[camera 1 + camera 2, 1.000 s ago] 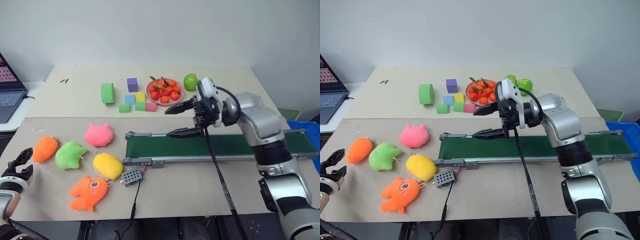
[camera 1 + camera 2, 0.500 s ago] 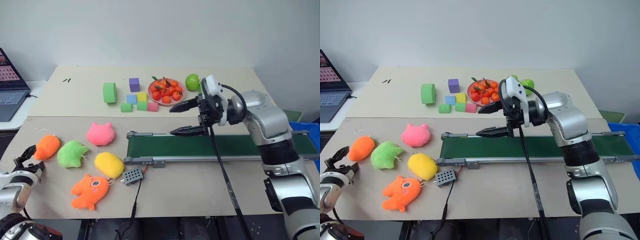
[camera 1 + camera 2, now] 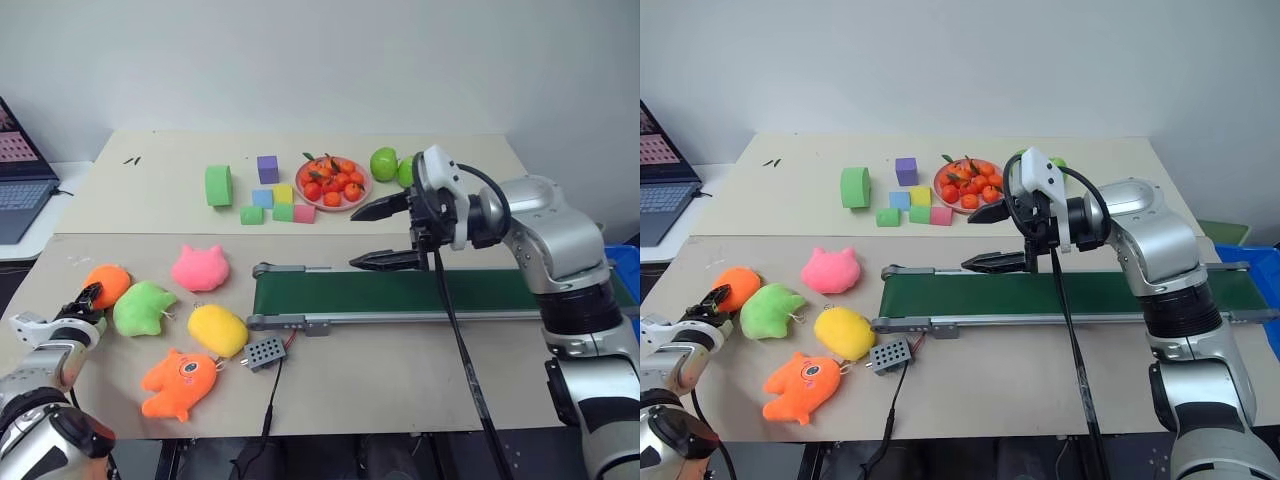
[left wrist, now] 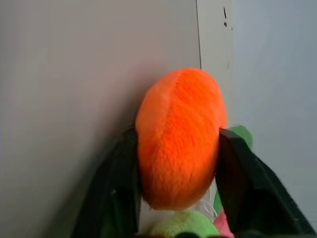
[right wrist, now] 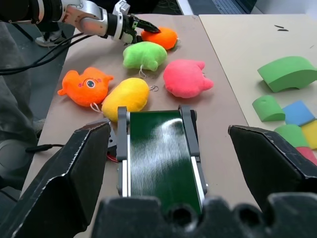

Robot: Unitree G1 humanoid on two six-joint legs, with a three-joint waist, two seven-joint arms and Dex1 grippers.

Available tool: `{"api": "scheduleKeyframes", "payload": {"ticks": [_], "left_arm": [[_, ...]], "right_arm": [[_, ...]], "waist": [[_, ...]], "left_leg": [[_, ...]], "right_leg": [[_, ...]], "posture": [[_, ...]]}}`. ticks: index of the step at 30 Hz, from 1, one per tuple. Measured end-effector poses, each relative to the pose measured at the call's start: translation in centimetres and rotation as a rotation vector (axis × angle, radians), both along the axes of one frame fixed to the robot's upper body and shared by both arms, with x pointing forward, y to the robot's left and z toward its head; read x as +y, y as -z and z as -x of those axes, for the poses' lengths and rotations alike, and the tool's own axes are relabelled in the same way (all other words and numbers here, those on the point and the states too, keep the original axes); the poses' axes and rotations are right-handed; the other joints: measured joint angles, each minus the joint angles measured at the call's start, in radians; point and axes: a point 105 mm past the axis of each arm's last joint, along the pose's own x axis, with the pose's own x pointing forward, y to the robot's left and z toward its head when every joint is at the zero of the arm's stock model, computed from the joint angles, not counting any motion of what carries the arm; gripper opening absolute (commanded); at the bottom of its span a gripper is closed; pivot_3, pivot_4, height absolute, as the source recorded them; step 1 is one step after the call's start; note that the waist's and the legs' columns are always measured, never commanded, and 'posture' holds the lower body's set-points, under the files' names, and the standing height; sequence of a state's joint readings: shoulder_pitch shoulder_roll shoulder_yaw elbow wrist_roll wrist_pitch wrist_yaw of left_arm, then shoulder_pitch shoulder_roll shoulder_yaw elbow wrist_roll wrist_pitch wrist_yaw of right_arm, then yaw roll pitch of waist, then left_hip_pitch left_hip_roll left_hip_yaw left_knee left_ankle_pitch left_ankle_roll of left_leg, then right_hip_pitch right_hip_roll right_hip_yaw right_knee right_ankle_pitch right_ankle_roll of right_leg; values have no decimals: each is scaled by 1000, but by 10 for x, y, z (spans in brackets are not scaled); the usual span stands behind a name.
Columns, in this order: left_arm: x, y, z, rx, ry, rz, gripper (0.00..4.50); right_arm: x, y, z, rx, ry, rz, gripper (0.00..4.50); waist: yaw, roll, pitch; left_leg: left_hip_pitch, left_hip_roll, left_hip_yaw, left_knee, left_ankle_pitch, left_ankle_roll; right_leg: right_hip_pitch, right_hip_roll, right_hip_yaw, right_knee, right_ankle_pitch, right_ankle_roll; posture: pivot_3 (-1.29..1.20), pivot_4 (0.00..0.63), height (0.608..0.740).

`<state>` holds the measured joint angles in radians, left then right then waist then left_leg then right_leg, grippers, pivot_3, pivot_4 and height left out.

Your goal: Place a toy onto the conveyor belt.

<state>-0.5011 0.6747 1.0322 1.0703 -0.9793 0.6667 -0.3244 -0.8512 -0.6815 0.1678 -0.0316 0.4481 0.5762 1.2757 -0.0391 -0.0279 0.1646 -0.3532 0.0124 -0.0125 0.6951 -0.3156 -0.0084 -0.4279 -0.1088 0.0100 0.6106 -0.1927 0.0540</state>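
The toy (image 3: 108,283) is a small orange plush lying at the left end of the brown mat, next to a green plush. My left gripper (image 3: 88,300) reaches in from the near left. In the left wrist view its two black fingers (image 4: 124,173) press on both sides of the toy (image 4: 178,139), shut on it. The conveyor belt (image 3: 400,295), dark green in a grey frame, runs across the middle and right of the table. Above the belt's left part hangs my right gripper (image 3: 354,240), open and holding nothing.
Beside the toy lie a green plush (image 3: 143,307), a pink plush (image 3: 199,268), a yellow plush (image 3: 216,329) and an orange fish plush (image 3: 180,383). A grey box (image 3: 262,352) with a cable sits by the belt's left end. Foam blocks (image 3: 270,195), a plate of oranges (image 3: 333,182) and green apples (image 3: 383,163) stand at the back.
My left gripper has moved forward onto the orange toy and its fingers have closed around it. The right gripper stays open over the belt.
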Motion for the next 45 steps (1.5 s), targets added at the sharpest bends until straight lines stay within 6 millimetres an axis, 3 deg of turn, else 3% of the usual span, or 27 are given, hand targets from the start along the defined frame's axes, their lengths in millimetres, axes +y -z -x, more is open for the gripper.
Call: {"api": "scheduleKeyframes", "payload": {"ticks": [2, 8, 13, 15, 16, 17, 20, 21, 24, 27, 30, 32, 34, 37, 42, 43, 45], "left_arm": [[1, 0, 0, -4, -9, -1, 274], [15, -30, -10, -103, -88, -40, 274], [16, -108, -27, -328, -84, -168, 274], [-8, -156, -40, -428, -20, -330, 274], [-31, -184, -47, -488, 38, -437, 274], [-78, -221, -58, -558, 164, -614, 274], [-161, -258, -62, -634, 398, -900, 274], [-188, -260, -62, -655, 478, -963, 274], [-237, -253, -60, -679, 644, -1100, 274], [-272, -246, -46, -725, 772, -1406, 274], [-294, -232, -33, -784, 853, -1689, 274], [-299, -213, -28, -808, 892, -1903, 274], [-295, -174, -18, -828, 998, -2202, 274], [-291, -135, -11, -856, 1114, -2396, 274], [-282, -113, -10, -989, 1031, -2768, 274], [-281, -109, -10, 996, -979, 2777, 274], [-279, -101, -11, 980, -850, 2725, 274]], "right_arm": [[0, 0, 0, -1, 2, -1, 4500], [0, 0, -1, -5, 13, -4, 4500], [1, 0, -2, -5, 18, -7, 4500], [-1, 0, -3, -4, 25, -13, 4500], [-2, 1, -4, -3, 36, -18, 4500], [0, 1, -4, -5, 38, -27, 4500], [4, 1, -5, -7, 36, -40, 4500], [4, 0, -5, -9, 39, -41, 4500], [3, -1, -6, -15, 45, -47, 4500], [1, -3, -7, -25, 56, -56, 4500], [0, -4, -8, -34, 70, -64, 4500], [-2, -3, -9, -35, 83, -71, 4500], [-5, 1, -10, -26, 104, -78, 4500], [-8, -1, -12, -33, 125, -90, 4500], [-11, -5, -10, -54, 140, -99, 4500], [-13, -4, -10, -54, 147, -101, 4500], [-17, -3, -11, -50, 165, -103, 4500]], "waist": [[0, 0, 0], [1, 0, 0], [3, -1, 1], [10, -2, 1], [19, -4, 2], [28, -4, 2], [29, -3, 2], [26, -3, 1], [7, -3, 2], [-11, -3, 2], [-13, -2, 2], [-11, -2, 2], [-7, -2, 2], [1, -2, 2], [23, -2, 2], [27, -2, 2], [28, -2, 3]], "left_leg": [[0, 0, 0, 0, 0, 0], [0, 0, 0, 0, 0, 0], [-1, 0, -1, 0, 0, -1], [-2, 0, -1, 0, 1, -2], [-4, -1, -3, 1, 2, -4], [-5, -1, -3, 2, 4, -7], [-4, -5, -2, 1, 3, -6], [-4, -6, -1, 1, 3, -6], [-4, -6, -1, 1, 3, -5], [-6, -6, -1, 0, 3, -5], [-7, -6, -1, 0, 3, -5], [-7, -6, -1, 0, 2, -4], [-7, -6, 0, 0, 1, -2], [-10, -6, -1, 1, 0, 0], [-11, -6, -1, 2, 0, 1], [-11, -6, -1, 2, 0, 1], [-13, -6, -1, 3, 0, 1]], "right_leg": [[0, 0, 0, 0, 0, 0], [0, 0, 0, 0, 0, 0], [0, 0, -1, 0, 0, 0], [0, -1, -1, 0, 0, 0], [0, -2, -2, 0, 0, 0], [0, -2, -2, -1, 0, 0], [0, -4, 1, -1, 0, 1], [0, -5, 1, -1, 0, 1], [-3, -4, 3, -2, 0, 1], [-9, -2, 5, 0, 0, 1], [-10, -2, 5, 0, 0, 1], [-10, -2, 6, 0, 0, 1], [-10, -2, 6, 0, 0, 1], [-12, -2, 5, -1, 0, 1], [-12, -2, 4, -1, 0, 1], [-12, -2, 4, -1, 0, 1], [-12, -2, 4, -1, 0, 1]], "posture": [[0, 150, 738], [0, 150, 738], [0, 150, 738], [0, 150, 738], [0, 150, 738], [0, 150, 738], [0, 150, 738], [0, 150, 738], [0, 150, 738], [0, 150, 738], [0, 150, 738], [0, 150, 738], [0, 150, 738], [0, 150, 738], [0, 150, 738], [0, 150, 738], [0, 150, 738]]}}
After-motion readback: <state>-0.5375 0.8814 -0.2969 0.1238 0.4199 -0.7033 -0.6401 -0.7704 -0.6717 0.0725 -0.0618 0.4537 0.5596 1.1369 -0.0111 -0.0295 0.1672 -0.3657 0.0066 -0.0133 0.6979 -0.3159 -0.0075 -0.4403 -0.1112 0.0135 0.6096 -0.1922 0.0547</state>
